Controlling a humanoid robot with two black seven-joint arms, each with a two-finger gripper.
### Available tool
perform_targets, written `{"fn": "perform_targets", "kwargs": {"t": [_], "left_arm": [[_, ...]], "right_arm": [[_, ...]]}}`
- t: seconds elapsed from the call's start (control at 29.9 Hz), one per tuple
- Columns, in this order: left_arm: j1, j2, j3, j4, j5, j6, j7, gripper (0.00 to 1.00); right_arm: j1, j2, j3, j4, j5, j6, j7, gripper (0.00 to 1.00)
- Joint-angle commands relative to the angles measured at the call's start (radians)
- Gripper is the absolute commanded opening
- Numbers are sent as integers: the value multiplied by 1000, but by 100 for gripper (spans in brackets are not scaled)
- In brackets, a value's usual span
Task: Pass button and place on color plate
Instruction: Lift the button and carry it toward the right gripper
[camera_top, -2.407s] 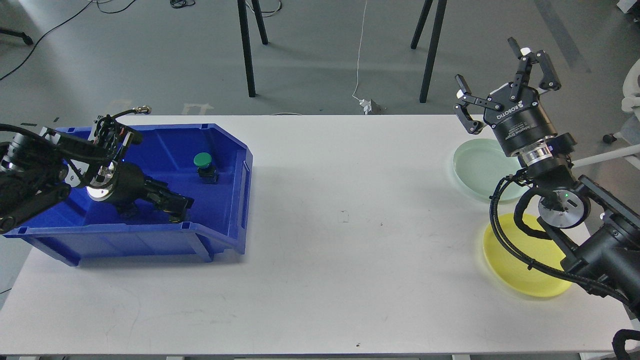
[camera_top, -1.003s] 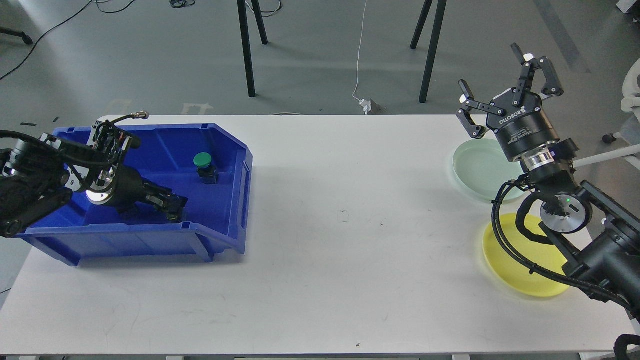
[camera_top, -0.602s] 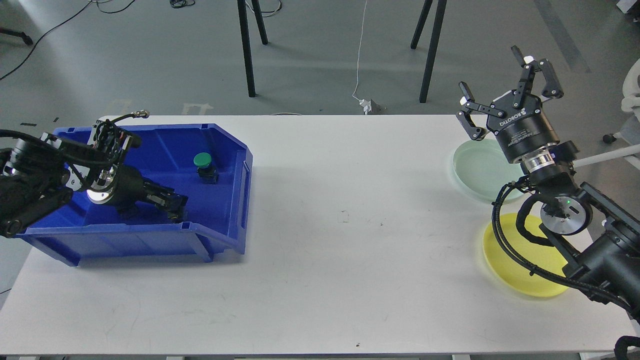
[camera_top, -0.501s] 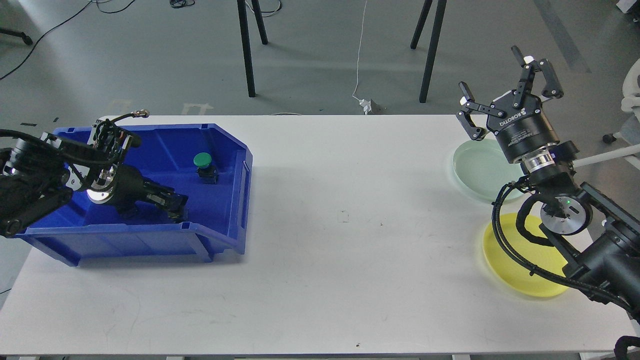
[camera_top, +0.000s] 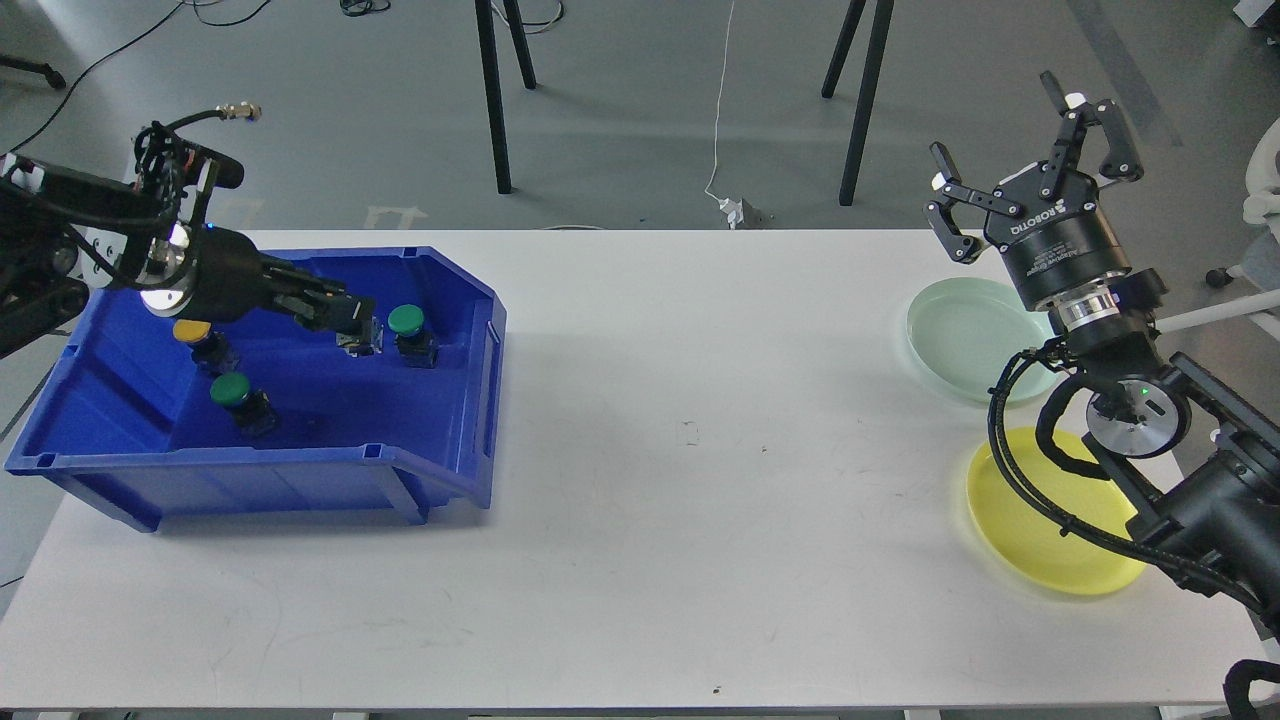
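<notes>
Buttons lay in the blue bin (camera_top: 455, 300) on the white counter (camera_top: 640, 480): a green-capped button (camera_top: 408, 325), a second green button (camera_top: 235, 395) and a yellow-capped button (camera_top: 195, 335). From the head view, the left tool (camera_top: 352, 328) gripped a small silvery button body (camera_top: 362, 343) above the bin floor. The right tool (camera_top: 1035, 140) hung wide open, holding nothing, above the pale green plate (camera_top: 965, 335); the yellow plate (camera_top: 1040, 530) lay nearer.

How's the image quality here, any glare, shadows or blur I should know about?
Head view: sharp overall, no motion blur; even overhead light. The blue bin casts a soft shadow rightward on the white table; slight glare on the floor's upper left. The left gripper is dark, its fingers hard to separate.
</notes>
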Motion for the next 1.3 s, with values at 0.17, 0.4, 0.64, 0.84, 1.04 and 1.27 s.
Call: {"fn": "perform_targets", "kwargs": {"t": [0.17, 0.4, 0.64, 0.84, 1.04, 1.27], "left_arm": [[-52, 92, -257, -196, -141, -1, 0, 21], [-37, -64, -314, -175, -360, -1, 0, 21], [88, -325, -399, -77, -636, -1, 0, 21], [188, -495, -439, 6, -650, -1, 0, 22], [242, -534, -441, 19, -652, -1, 0, 22], [250, -535, -450, 19, -656, -1, 0, 22]], "right_arm": [[0, -5, 87, -14, 2, -45, 0, 99], [-23, -52, 75, -7, 2, -48, 0, 99], [-79, -103, 58, 36, -17, -39, 0, 99], [-112, -121, 12, 165, -177, -47, 1, 99], [-97, -25, -84, 170, -322, -65, 55, 99], [-63, 135, -137, 150, -357, -87, 55, 99]]}}
